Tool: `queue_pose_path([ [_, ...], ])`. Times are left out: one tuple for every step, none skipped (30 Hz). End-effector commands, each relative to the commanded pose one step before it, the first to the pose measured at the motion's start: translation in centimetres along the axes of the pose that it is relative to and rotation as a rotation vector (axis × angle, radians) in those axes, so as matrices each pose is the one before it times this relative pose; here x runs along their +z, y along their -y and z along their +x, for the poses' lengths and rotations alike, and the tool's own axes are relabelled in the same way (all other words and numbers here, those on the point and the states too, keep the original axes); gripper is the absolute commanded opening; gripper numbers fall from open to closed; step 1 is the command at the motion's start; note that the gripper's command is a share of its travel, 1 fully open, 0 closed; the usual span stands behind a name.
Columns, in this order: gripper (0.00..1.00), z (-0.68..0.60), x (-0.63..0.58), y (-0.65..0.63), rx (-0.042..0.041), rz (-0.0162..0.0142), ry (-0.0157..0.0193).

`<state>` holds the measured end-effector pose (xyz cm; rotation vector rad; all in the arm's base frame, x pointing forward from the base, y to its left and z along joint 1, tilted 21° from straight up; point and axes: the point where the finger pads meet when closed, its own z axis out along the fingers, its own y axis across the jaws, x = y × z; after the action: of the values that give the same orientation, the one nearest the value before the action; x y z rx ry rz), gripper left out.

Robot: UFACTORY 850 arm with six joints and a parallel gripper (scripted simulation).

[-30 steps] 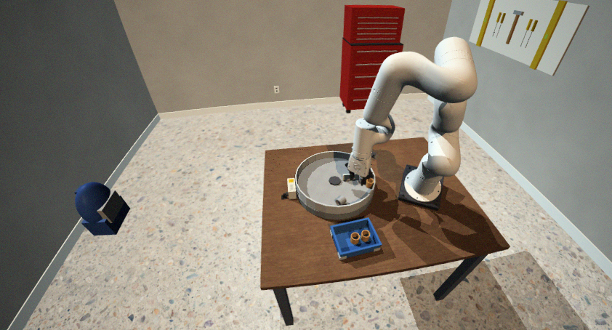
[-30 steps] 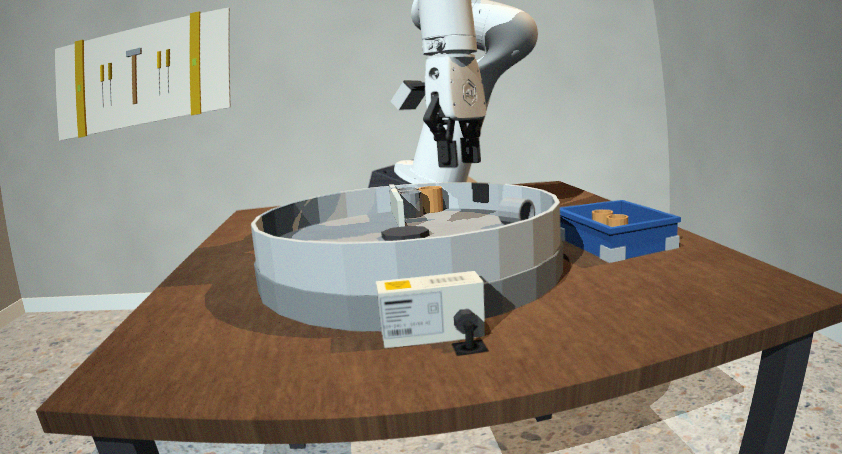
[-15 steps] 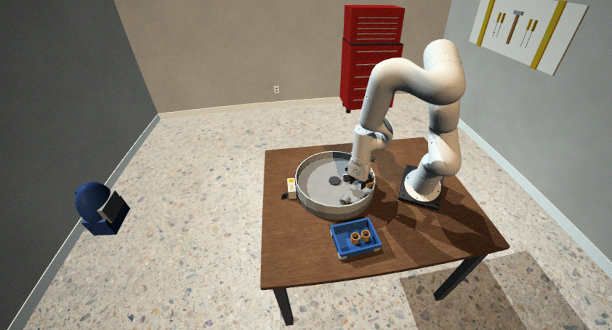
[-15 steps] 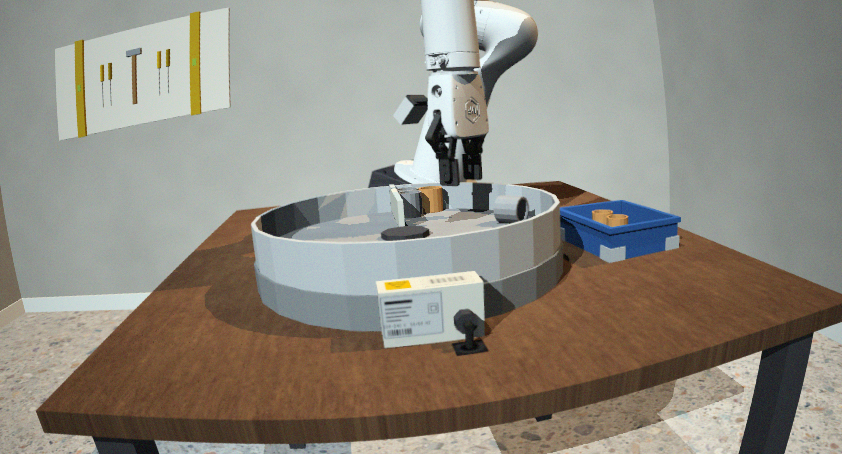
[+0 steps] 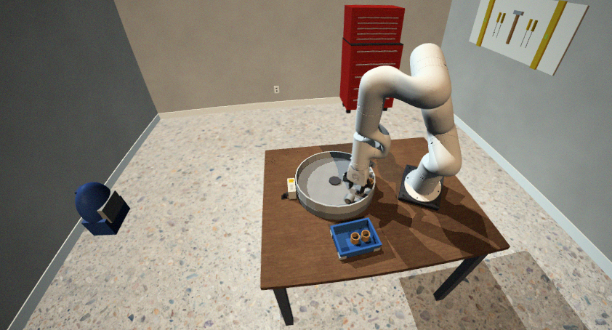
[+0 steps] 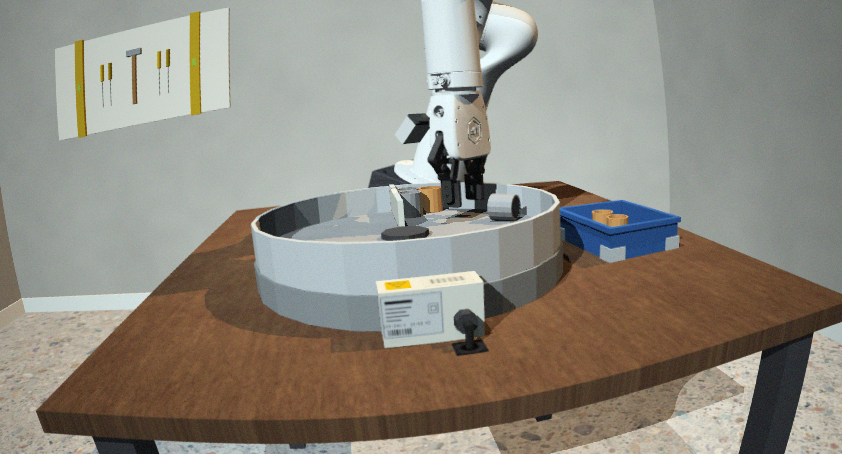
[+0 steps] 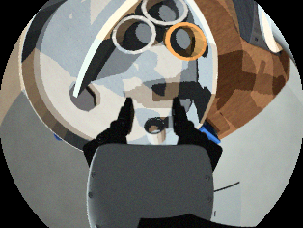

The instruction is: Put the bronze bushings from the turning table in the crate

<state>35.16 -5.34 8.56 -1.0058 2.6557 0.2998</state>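
The grey turning table (image 5: 309, 200) (image 6: 353, 256) (image 7: 96, 52) stands mid-table. One bronze bushing (image 6: 430, 199) (image 7: 186, 40) stands upright on it near the far rim. Two upright steel bushings (image 7: 134, 33) (image 7: 166, 8) stand beside it. Another steel bushing (image 5: 349, 196) (image 6: 505, 206) lies on its side close to the fingers. My gripper (image 5: 359, 187) (image 6: 462, 196) (image 7: 152, 104) is open, points down and hangs low inside the rim, between the bronze bushing and the lying steel one. It grips nothing. The blue crate (image 5: 342, 243) (image 6: 636, 239) holds two bronze bushings (image 5: 359, 237) (image 6: 609, 217).
A cream control box (image 5: 291, 187) (image 6: 430, 309) with a switch sits against the turning table's outer wall. A dark hub disc (image 5: 334, 180) (image 6: 404, 233) marks its middle. The arm's base (image 5: 421, 190) is bolted on the table's right side. A red tool cabinet (image 5: 371, 49) stands by the back wall.
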Motion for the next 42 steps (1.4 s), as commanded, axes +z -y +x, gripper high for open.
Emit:
queue_pose_path([
  [0.62, -0.044, 0.049, 0.046, -0.00110, 0.00556, 0.00518],
  [0.62, 0.000, 0.000, 0.000, 0.00000, 0.00000, 0.00000],
  [0.62, 0.000, 0.000, 0.000, 0.00000, 0.00000, 0.00000],
  [0.62, 0.000, 0.000, 0.000, 0.00000, 0.00000, 0.00000],
  [0.62, 0.000, 0.000, 0.000, 0.00000, 0.00000, 0.00000],
  [0.62, 0.000, 0.000, 0.000, 0.00000, 0.00000, 0.00000],
  [0.62, 0.000, 0.000, 0.000, 0.00000, 0.00000, 0.00000],
  [0.62, 0.000, 0.000, 0.000, 0.00000, 0.00000, 0.00000],
  [0.62, 0.000, 0.000, 0.000, 0.00000, 0.00000, 0.00000],
  [0.62, 0.000, 0.000, 0.000, 0.00000, 0.00000, 0.00000],
  [0.62, 0.000, 0.000, 0.000, 0.00000, 0.00000, 0.00000],
  [0.62, 0.000, 0.000, 0.000, 0.00000, 0.00000, 0.00000],
  [0.62, 0.000, 0.000, 0.000, 0.00000, 0.00000, 0.00000],
  [0.62, 0.000, 0.000, 0.000, 0.00000, 0.00000, 0.00000],
  [0.62, 0.000, 0.000, 0.000, 0.00000, 0.00000, 0.00000],
  [0.62, 0.000, 0.000, 0.000, 0.00000, 0.00000, 0.00000],
  [0.62, 0.000, 0.000, 0.000, 0.00000, 0.00000, 0.00000],
  [0.62, 0.000, 0.000, 0.000, 0.00000, 0.00000, 0.00000],
  [0.62, 0.000, 0.000, 0.000, 0.00000, 0.00000, 0.00000],
  [0.62, 0.000, 0.000, 0.000, 0.00000, 0.00000, 0.00000],
  [0.62, 0.000, 0.000, 0.000, 0.00000, 0.00000, 0.00000],
  [0.62, 0.000, 0.000, 0.000, 0.00000, 0.00000, 0.00000],
  [0.62, 0.000, 0.000, 0.000, 0.00000, 0.00000, 0.00000],
  [0.62, 0.000, 0.000, 0.000, 0.00000, 0.00000, 0.00000],
  [0.62, 0.000, 0.000, 0.000, 0.00000, 0.00000, 0.00000],
  [0.62, 0.000, 0.000, 0.000, 0.00000, 0.00000, 0.00000],
  [0.62, 0.000, 0.000, 0.000, 0.00000, 0.00000, 0.00000],
  [0.62, 0.000, 0.000, 0.000, 0.00000, 0.00000, 0.00000],
  [0.62, 0.000, 0.000, 0.000, 0.00000, 0.00000, 0.00000],
  [0.62, 0.000, 0.000, 0.000, 0.00000, 0.00000, 0.00000],
  [0.62, 0.000, 0.000, 0.000, 0.00000, 0.00000, 0.00000],
  [0.62, 0.000, 0.000, 0.000, 0.00000, 0.00000, 0.00000],
  [0.62, 0.000, 0.000, 0.000, 0.00000, 0.00000, 0.00000],
  [0.00, 0.000, 0.000, 0.000, 0.00000, 0.00000, 0.00000],
  [0.00, 0.000, 0.000, 0.000, 0.00000, 0.00000, 0.00000],
  [0.00, 0.000, 0.000, 0.000, 0.00000, 0.00000, 0.00000],
  [0.00, 0.000, 0.000, 0.000, 0.00000, 0.00000, 0.00000],
  [0.00, 0.000, 0.000, 0.000, 0.00000, 0.00000, 0.00000],
  [0.00, 0.000, 0.000, 0.000, 0.00000, 0.00000, 0.00000],
  [0.00, 0.000, 0.000, 0.000, 0.00000, 0.00000, 0.00000],
  [0.00, 0.000, 0.000, 0.000, 0.00000, 0.00000, 0.00000],
  [0.00, 0.000, 0.000, 0.000, 0.00000, 0.00000, 0.00000],
])
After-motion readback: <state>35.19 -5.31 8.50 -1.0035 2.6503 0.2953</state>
